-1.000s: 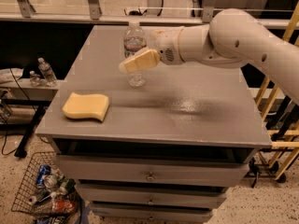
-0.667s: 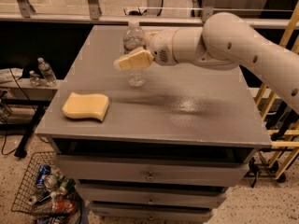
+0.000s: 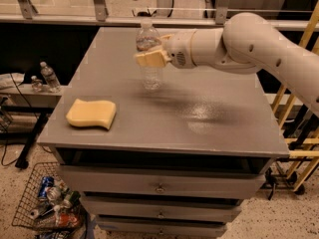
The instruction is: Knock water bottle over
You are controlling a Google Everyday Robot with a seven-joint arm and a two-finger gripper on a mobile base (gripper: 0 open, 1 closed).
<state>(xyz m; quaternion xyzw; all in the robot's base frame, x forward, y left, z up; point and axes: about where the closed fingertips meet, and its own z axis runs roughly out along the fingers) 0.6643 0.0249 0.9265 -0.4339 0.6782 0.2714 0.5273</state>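
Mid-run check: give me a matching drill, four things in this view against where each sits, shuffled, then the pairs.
Things:
1. water bottle
2. gripper
3. yellow sponge
4. wire basket

Places:
A. on the floor, left of the drawers, cans inside
B. upright toward the back of the grey table
C. front left of the table top
D. around the bottle's middle

Pairs: 1-B, 2-D, 3-C, 4-A

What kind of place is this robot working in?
Probably a lab or workshop test area: a grey drawer cabinet serves as the table, a wire basket of cans sits on the speckled floor, and the gripper is at the standing water bottle.
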